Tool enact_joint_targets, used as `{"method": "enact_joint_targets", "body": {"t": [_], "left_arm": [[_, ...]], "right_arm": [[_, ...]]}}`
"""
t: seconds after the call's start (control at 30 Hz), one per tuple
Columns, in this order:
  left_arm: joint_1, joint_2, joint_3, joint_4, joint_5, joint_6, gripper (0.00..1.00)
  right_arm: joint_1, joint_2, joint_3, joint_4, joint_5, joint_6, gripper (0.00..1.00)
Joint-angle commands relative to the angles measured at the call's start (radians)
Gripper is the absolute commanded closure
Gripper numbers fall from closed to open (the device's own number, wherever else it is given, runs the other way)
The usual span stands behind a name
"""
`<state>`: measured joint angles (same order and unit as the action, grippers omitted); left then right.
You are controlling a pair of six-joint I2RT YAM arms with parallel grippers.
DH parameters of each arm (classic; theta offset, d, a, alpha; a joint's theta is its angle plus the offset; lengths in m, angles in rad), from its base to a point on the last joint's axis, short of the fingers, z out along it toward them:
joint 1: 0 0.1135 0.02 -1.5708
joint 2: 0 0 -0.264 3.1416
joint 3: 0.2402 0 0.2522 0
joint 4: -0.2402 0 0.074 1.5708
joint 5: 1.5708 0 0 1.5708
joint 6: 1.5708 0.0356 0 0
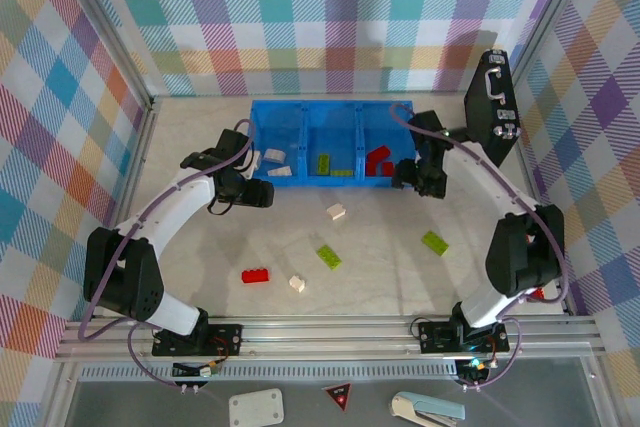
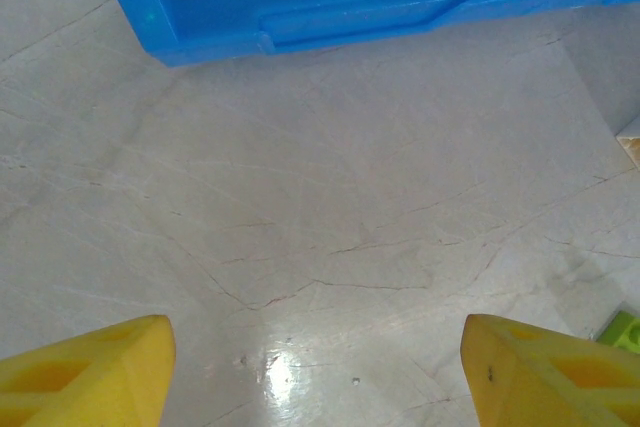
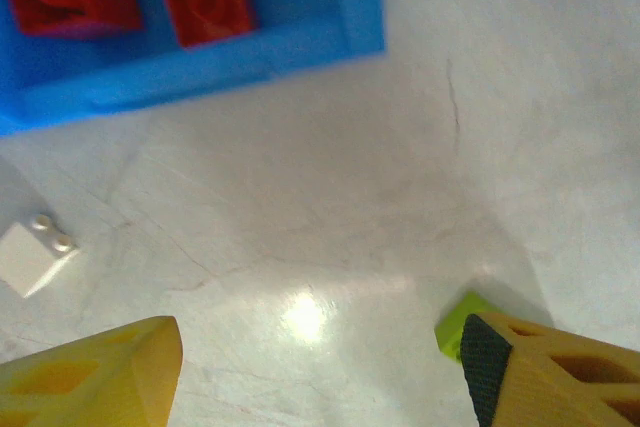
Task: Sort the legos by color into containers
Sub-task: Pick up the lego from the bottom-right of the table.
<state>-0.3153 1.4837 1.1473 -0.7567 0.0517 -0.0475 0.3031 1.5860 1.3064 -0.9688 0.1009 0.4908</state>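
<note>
no legible text, labels, brands, numbers, signs

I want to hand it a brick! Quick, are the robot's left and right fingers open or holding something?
Left fingers: open, holding nothing.
Right fingers: open, holding nothing.

Premises: a robotics lab test cell. A marble-look table (image 1: 380,277) is closed in on three sides by plaid cloth walls (image 1: 330,7). The left arm (image 1: 170,212) and right arm (image 1: 505,197), both machine units, are bolted to an aluminium rail (image 1: 330,332) along the near edge.
</note>
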Motion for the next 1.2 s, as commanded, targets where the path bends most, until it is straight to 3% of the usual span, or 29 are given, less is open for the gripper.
{"method": "enact_joint_targets", "body": {"t": [0.0, 0.33, 0.57, 1.17], "left_arm": [[0.013, -0.032, 0.016, -0.017, 0.014, 0.006, 0.25], [0.013, -0.038, 0.014, -0.018, 0.009, 0.006, 0.25], [0.013, -0.037, 0.014, -0.021, -0.004, 0.01, 0.25], [0.013, -0.002, 0.022, -0.025, -0.011, 0.013, 0.25]], "right_arm": [[0.007, -0.078, -0.083, 0.035, 0.031, 0.13, 0.24], [0.007, -0.302, -0.375, 0.084, 0.117, 0.341, 0.16], [0.007, -0.371, -0.495, 0.114, 0.149, 0.416, 0.09], [0.006, -0.294, -0.633, 0.278, 0.168, 0.454, 0.12]]}}
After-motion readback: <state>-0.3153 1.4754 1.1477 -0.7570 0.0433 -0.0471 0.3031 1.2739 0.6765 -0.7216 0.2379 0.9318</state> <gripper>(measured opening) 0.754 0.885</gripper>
